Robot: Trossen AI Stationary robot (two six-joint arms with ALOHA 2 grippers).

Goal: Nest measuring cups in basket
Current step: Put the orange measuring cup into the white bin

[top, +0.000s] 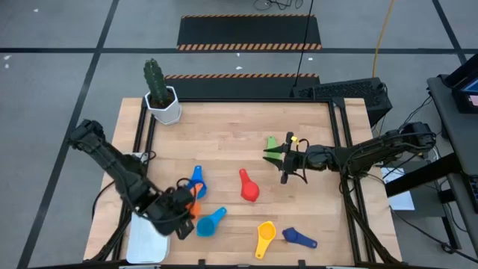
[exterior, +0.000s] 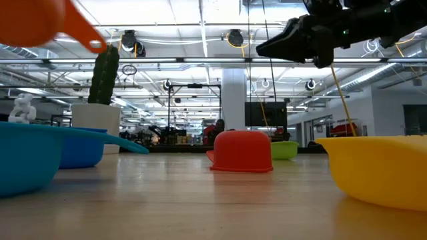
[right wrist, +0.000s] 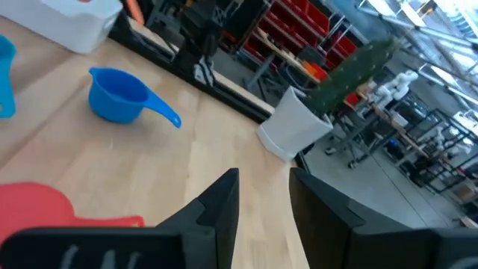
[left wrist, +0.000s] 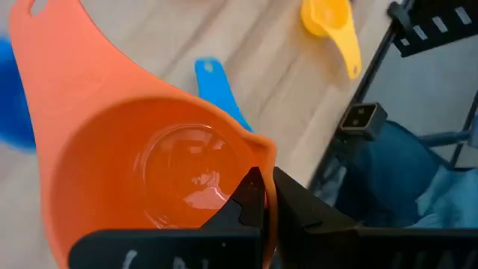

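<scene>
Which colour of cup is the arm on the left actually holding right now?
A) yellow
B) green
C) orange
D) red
C. The left gripper is pinched shut on the rim of the orange cup, lifted off the wood near the white basket. The red cup and the yellow cup lie untouched on the table, and the green cup sits by the right gripper, which holds nothing.
</scene>
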